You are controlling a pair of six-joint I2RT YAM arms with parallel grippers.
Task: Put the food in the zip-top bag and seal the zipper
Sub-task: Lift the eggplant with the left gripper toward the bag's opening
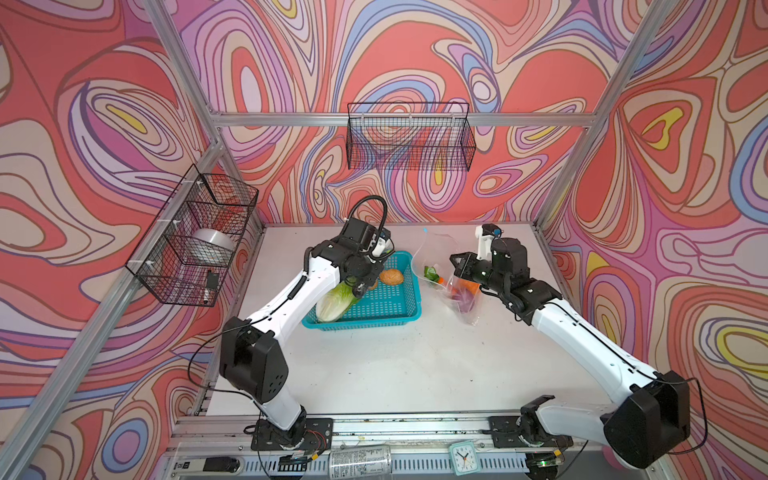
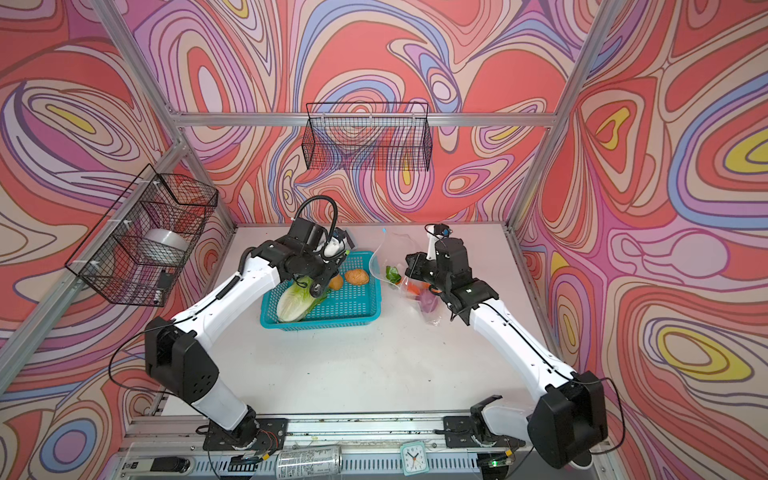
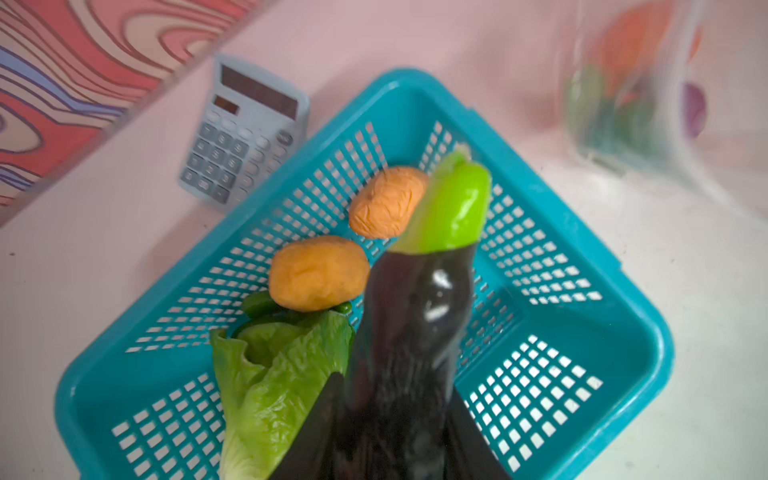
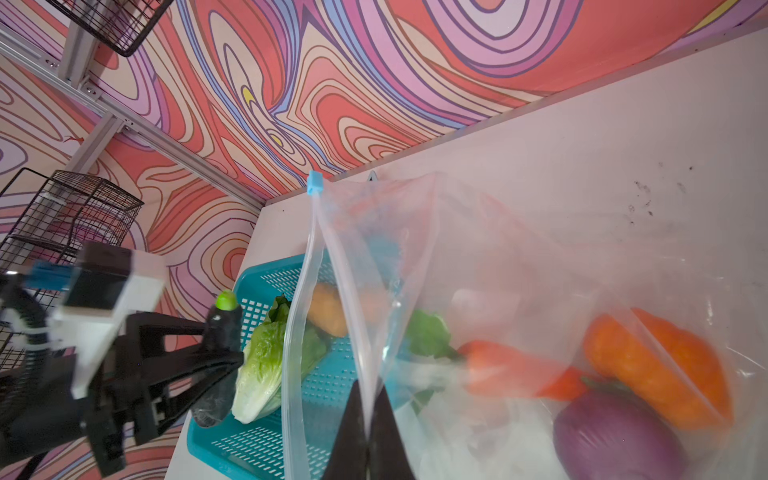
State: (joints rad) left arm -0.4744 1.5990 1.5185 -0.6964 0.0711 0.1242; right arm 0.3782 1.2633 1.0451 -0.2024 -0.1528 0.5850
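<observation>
In the middle of both top views, above the teal basket (image 1: 361, 325), the left gripper (image 3: 399, 419) is clamping partway shut around the fat end of a glossy dark eggplant (image 3: 415, 324), with the green stem pointing away from the wrist. Just right of the basket the zip-top bag (image 1: 436, 253) is sitting on the table. The right gripper (image 4: 365, 411) is pinching fully closed on one strip of the zipper (image 4: 296, 299) and holding the mouth up and gaping. The blue slider (image 4: 314, 183) is sitting at the strip's far end. The carrot (image 4: 511, 365), pumpkin (image 4: 648, 365) and purple piece (image 4: 615, 436) are lying inside already. The cabbage (image 1: 332, 305) and two potatoes (image 3: 318, 274) are waiting in the basket. My guess is the eggplant is heading for the bag next. I'd be feeding it stem-first between the two strips and letting go only once most of it is past the lip. It's looking slick and long, so snagging the lip could be dragging that light bag around.
</observation>
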